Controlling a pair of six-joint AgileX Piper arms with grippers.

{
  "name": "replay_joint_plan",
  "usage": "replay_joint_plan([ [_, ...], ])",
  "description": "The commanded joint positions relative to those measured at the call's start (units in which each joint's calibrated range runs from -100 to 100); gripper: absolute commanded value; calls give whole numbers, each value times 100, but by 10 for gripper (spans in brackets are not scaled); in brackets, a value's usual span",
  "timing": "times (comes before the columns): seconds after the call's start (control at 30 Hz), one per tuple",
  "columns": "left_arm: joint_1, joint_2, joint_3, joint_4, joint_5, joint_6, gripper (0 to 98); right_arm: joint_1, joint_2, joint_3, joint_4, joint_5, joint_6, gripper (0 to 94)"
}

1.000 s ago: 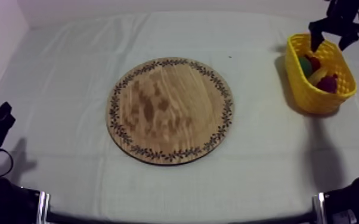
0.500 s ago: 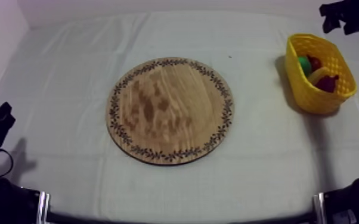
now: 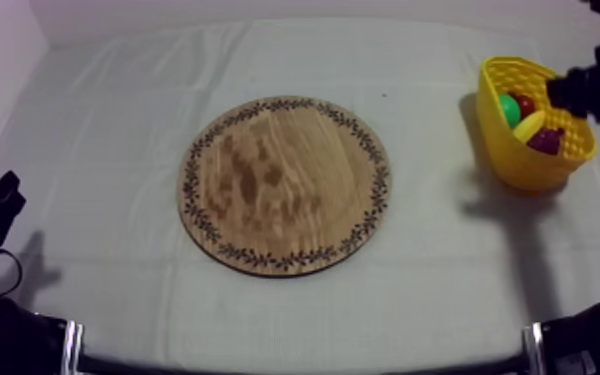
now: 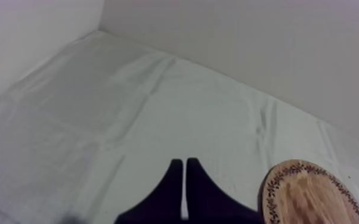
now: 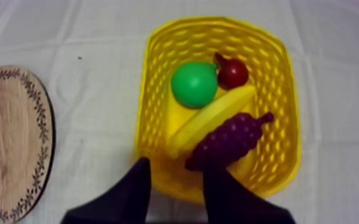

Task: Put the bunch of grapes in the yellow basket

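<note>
While the bunch of grapes [image 5: 232, 142] lies inside the yellow basket [image 5: 280, 113], nothing is held by either gripper. The grapes are seen at the end of the basket nearest the right gripper [image 5: 179, 170], touching the banana [image 5: 212, 122], which is laid slantwise across the basket's middle. Beyond the banana, at the basket's farther end, the pear [image 5: 194, 84] and the small red fruit [image 5: 232, 72] are lodged side by side, touching. The right gripper's two fingers are spread apart with nothing gripped, and are held over the basket's rim at the grapes' end. The round wooden board [image 3: 284, 185] is laid flat on the cloth [image 3: 115, 120], well apart from the basket. The left gripper [image 4: 183, 165] is found farther from the basket than the board is, well away from the board's edge; its fingers are pressed together into a narrow wedge, clamped on nothing.
</note>
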Motion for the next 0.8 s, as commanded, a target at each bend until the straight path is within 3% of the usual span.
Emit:
replay_joint_plan([
  [0.0,2,1,-4,-2,2,-2,0,-34,-722,918,-58,-193,27,199],
  [0.23,2,1,-4,-2,2,0,0,-62,-2107,2009,-311,-527,405,33],
  [0.53,2,1,-4,-2,2,-2,0,-57,-3766,3611,-868,-1094,1338,4],
  [0.77,2,1,-4,-2,2,-2,0,-282,-5040,4118,-825,-1328,542,3],
])
